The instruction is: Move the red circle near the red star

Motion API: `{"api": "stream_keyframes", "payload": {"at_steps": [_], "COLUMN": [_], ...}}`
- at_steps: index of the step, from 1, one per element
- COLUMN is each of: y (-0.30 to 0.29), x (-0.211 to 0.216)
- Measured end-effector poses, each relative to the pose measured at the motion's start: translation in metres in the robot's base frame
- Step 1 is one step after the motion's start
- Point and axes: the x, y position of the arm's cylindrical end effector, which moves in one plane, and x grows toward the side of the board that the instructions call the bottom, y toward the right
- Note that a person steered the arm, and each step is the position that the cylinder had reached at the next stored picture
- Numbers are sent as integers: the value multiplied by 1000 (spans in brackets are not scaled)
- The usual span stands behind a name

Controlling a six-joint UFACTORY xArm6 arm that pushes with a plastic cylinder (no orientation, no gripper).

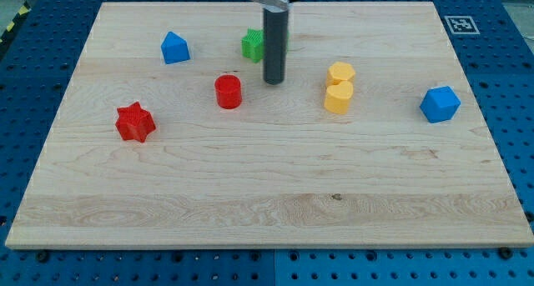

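The red circle point(228, 92) sits left of the board's middle, toward the view's top. The red star point(135, 122) lies further to the view's left and a little lower. My tip point(274, 80) rests on the board just to the right of the red circle and slightly above it, apart from it by a small gap. The rod rises in front of the green blocks.
A green block point(253, 45) shows left of the rod; the rest of the green pair is hidden behind it. A blue block point(174, 47) is at the upper left. Two yellow blocks point(339, 87) touch right of the tip. A blue block point(440, 104) lies at the right.
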Motion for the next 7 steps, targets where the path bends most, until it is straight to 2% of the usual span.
{"api": "stream_keyframes", "payload": {"at_steps": [2,3,4,5,6,7], "y": [-113,-106,-39,7,-18,-71], "x": [21,2,-23,-14,18,51]}}
